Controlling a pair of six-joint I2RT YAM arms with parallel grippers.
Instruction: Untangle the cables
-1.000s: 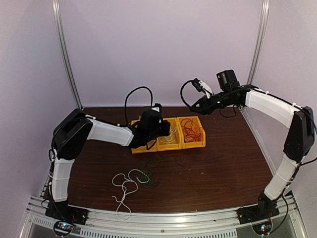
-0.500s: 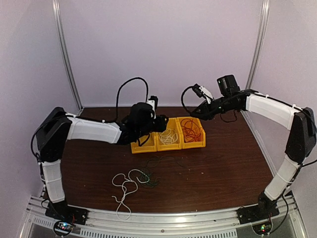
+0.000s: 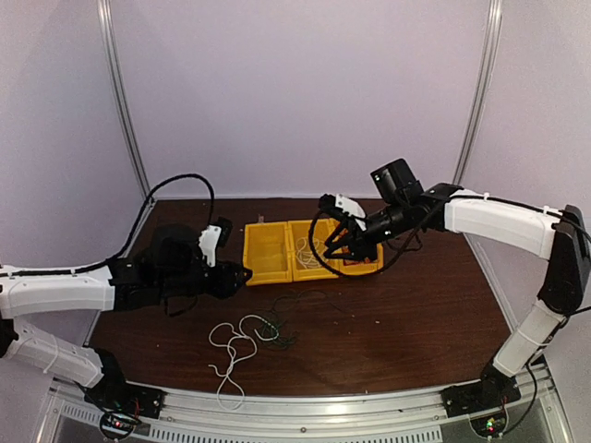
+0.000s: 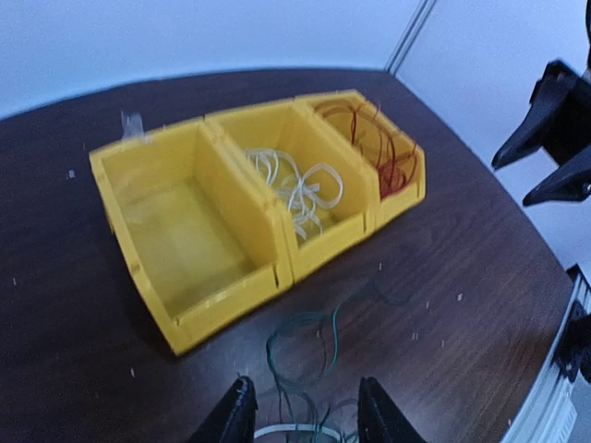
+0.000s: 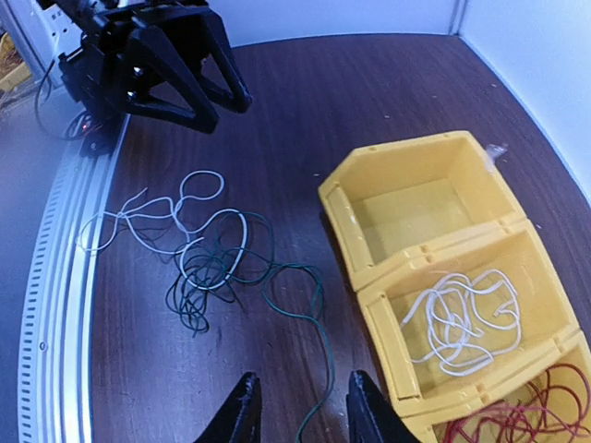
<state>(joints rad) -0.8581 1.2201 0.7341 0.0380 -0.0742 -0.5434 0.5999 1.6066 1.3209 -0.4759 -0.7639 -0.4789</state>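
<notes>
Three yellow bins (image 4: 231, 305) stand in a row. The middle one holds white cables (image 4: 295, 185); the end one holds red cables (image 4: 379, 148), which the right hand (image 5: 305, 411), fingers apart, hides from above. Nearer, a loose white cable (image 5: 171, 226) and a dark green cable (image 5: 222, 268) lie tangled, the green clear of the left hand (image 4: 305, 415), whose fingers are also apart. The table (image 3: 416, 314) is dark wood and the walls (image 3: 305, 92) are lilac.

White arm shells (image 3: 494, 220), black joints (image 3: 565, 265)
</notes>
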